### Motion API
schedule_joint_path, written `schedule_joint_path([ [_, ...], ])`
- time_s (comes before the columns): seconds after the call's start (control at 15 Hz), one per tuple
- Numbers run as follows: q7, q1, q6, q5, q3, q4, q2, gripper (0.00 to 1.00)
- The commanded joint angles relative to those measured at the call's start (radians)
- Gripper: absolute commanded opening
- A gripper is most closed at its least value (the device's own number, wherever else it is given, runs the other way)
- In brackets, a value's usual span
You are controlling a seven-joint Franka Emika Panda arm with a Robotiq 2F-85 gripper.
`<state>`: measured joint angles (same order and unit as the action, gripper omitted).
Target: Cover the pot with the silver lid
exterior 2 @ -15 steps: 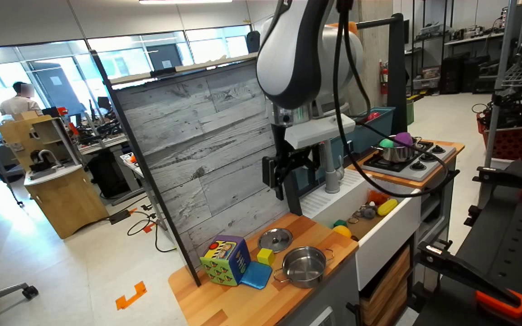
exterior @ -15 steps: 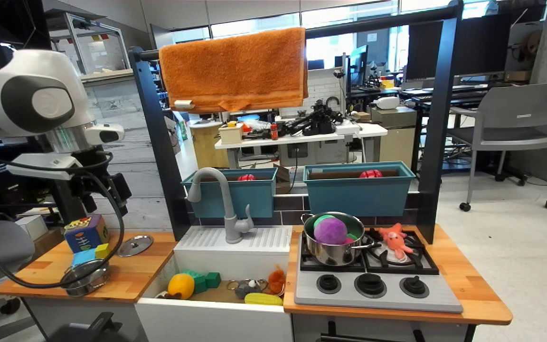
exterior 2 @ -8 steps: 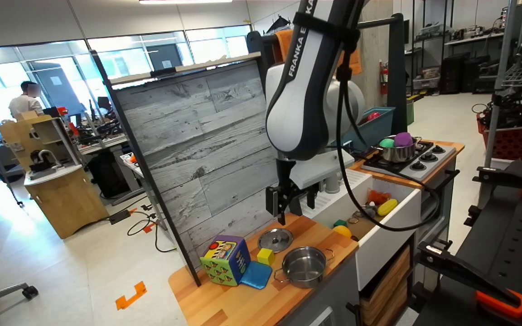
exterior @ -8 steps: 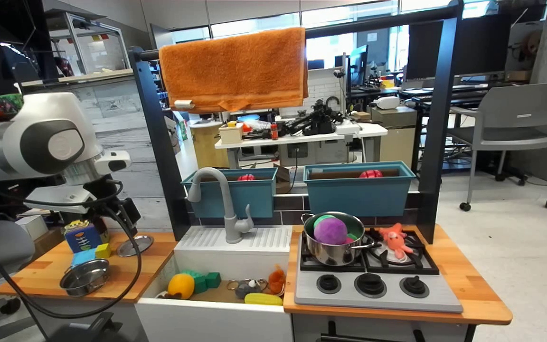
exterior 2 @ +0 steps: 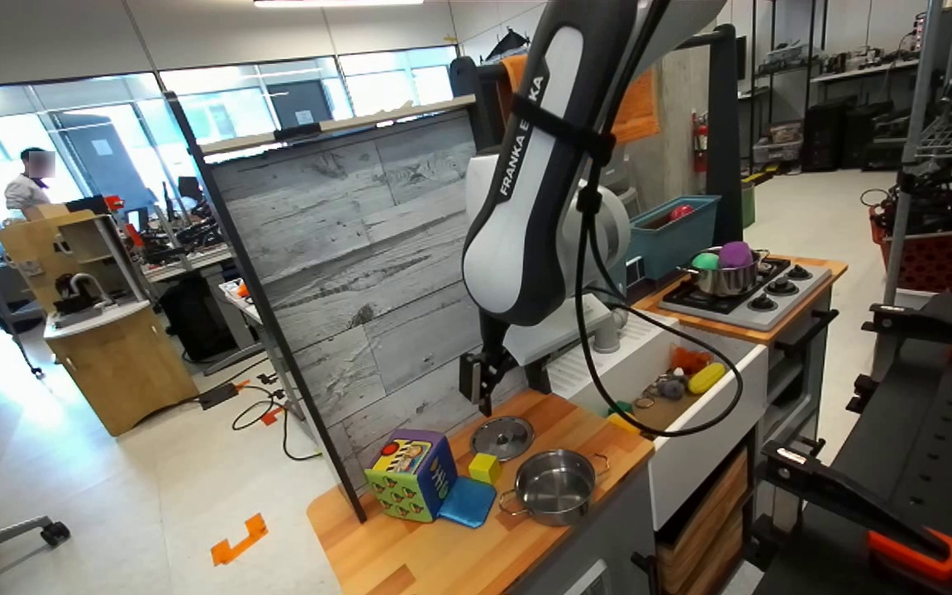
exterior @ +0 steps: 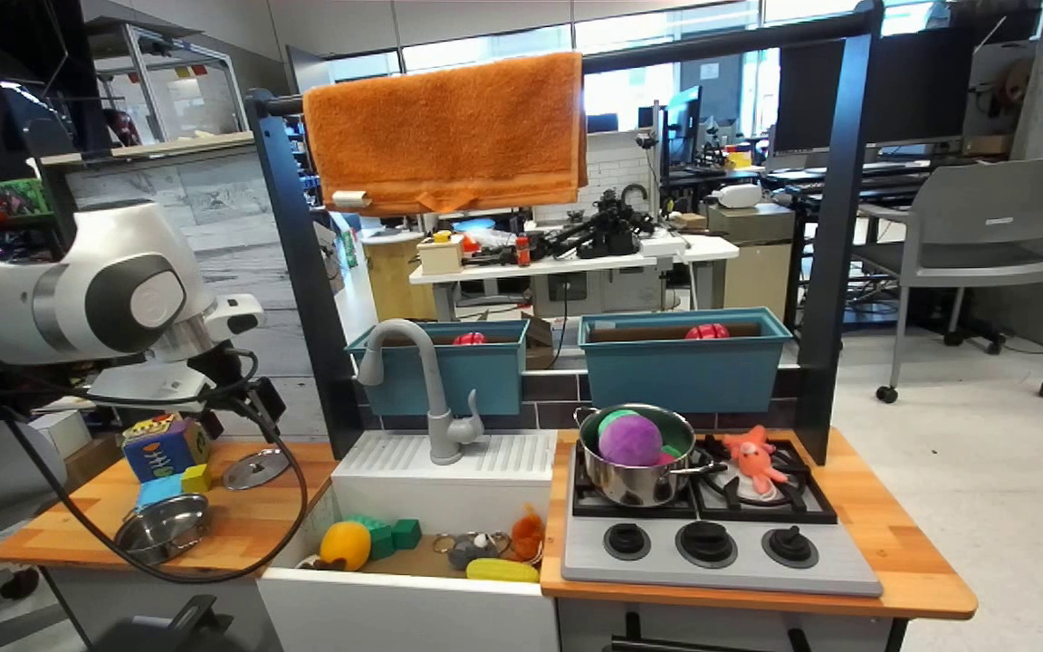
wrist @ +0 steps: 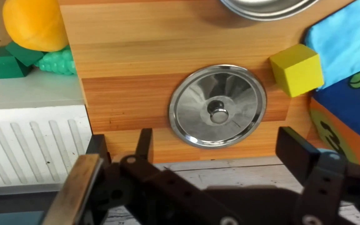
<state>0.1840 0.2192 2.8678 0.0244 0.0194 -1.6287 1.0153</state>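
1. At the left of the wrist view, the sink (wrist: 30, 90) holds an orange ball (wrist: 34, 25) and green blocks (wrist: 9, 62), which seem to play no part in this job.
2. Next comes one of the fingers (wrist: 144, 143), its partner well across to the right; they are spread wide and grip nothing.
3. Across the gap between them, a little ahead of their tips, the lid (wrist: 217, 106) lies flat on the table (wrist: 127, 100), knob (wrist: 219, 116) up. Being round, it offers no long axis to match; the knob sits nearly midway between the fingers. In an exterior view the fingers (exterior 2: 469, 378) hang above the table, apart from the lid. The likely next move is forward and down, so that they straddle the knob.
4. Slightly right of the lid's middle, the pot (wrist: 269, 11) stands uncovered on the same table, beyond the lid from the fingers and cut off by the top edge.
5. Farther right, a yellow block (wrist: 297, 70) sits near the lid, beside a blue cloth (wrist: 344, 47) and a toy cube (wrist: 352, 106); going forward at this spread could bring the finger on that side onto the block.
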Motion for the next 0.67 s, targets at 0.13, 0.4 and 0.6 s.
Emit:
schedule_joint_path([
  [0.13, -0.015, 0.005, -0.036, -0.006, -0.015, 0.142, 0.102, 1.00],
  [0.4, -0.019, 0.005, -0.046, -0.006, -0.020, 0.201, 0.149, 1.00],
  [0.6, -0.017, 0.001, -0.067, -0.004, -0.019, 0.255, 0.186, 1.00],
])
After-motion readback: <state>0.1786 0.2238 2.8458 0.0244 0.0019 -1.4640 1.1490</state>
